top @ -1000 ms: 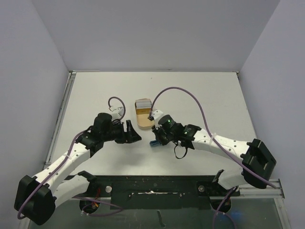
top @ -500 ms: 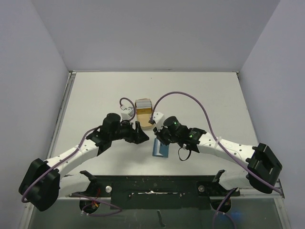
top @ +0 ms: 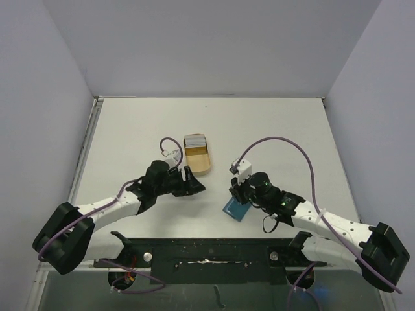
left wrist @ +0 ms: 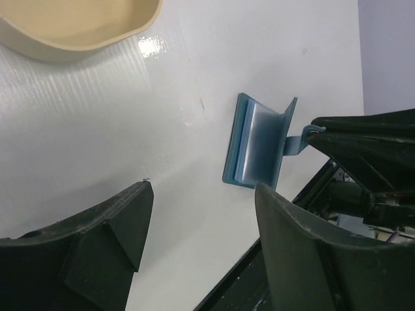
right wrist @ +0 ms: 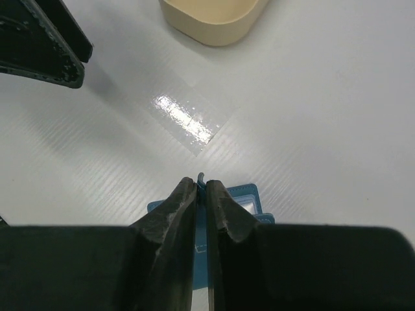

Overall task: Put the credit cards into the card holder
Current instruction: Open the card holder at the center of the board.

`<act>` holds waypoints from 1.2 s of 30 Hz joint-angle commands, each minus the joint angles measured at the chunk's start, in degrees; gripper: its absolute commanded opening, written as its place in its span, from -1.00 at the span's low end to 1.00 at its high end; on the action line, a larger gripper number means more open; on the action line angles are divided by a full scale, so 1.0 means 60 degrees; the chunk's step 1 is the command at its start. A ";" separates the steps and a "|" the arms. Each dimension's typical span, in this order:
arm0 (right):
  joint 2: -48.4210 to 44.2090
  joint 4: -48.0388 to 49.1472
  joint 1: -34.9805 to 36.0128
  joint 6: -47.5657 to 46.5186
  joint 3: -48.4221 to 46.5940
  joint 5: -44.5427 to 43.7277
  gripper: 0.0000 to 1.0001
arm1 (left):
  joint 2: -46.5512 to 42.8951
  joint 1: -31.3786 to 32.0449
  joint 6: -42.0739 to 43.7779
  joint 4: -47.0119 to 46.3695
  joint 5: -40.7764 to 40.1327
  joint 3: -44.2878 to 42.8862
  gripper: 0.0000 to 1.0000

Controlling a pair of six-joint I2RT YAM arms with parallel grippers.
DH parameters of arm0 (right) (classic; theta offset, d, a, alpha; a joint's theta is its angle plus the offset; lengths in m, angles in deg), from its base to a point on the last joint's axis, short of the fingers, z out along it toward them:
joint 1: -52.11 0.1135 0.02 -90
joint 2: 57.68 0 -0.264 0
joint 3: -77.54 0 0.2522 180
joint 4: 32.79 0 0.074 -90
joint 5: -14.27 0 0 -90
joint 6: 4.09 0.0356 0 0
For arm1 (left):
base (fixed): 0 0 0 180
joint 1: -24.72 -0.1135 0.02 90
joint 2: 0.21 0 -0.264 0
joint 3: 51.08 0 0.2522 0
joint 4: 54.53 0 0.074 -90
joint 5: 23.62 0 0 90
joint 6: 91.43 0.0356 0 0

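**Card holder** (top: pixel 235 208): small teal-blue folding wallet, paler blue inside. It hangs partly open from the right gripper, above the white table (top: pixel 130 129), near the front edge and right of centre. The left wrist view shows the two leaves set at an angle, with a thin tab jutting from one edge.

**Right gripper** (right wrist: pixel 201 184): fingers pinched together on that tab, wallet body below them.

**Left gripper** (left wrist: pixel 202 191): fingers spread wide, nothing between them. It sits low over the table left of the wallet, well apart from it.

**Tan oblong tray** (top: pixel 198 163): farther back, between the two arms.

**Credit cards** (top: pixel 194 140): a greyish-white stack at the tray's far end; individual cards too small to tell.
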 commanded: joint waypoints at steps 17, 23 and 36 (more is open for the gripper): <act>0.2657 0.2750 0.0328 -0.1821 -0.2459 0.3904 -0.97 | -0.3233 -0.2000 -0.1492 0.2598 -0.1584 0.0172 0.24; 0.3943 0.2777 0.0428 -0.2373 -0.3531 0.4755 -0.96 | -0.3372 -0.2075 -0.1467 0.3470 -0.1845 0.0184 0.25; 0.3083 0.3979 -0.0195 -0.1889 -0.0631 0.3770 -0.95 | -0.1533 -0.1956 -0.1718 0.1897 -0.0729 0.0578 0.25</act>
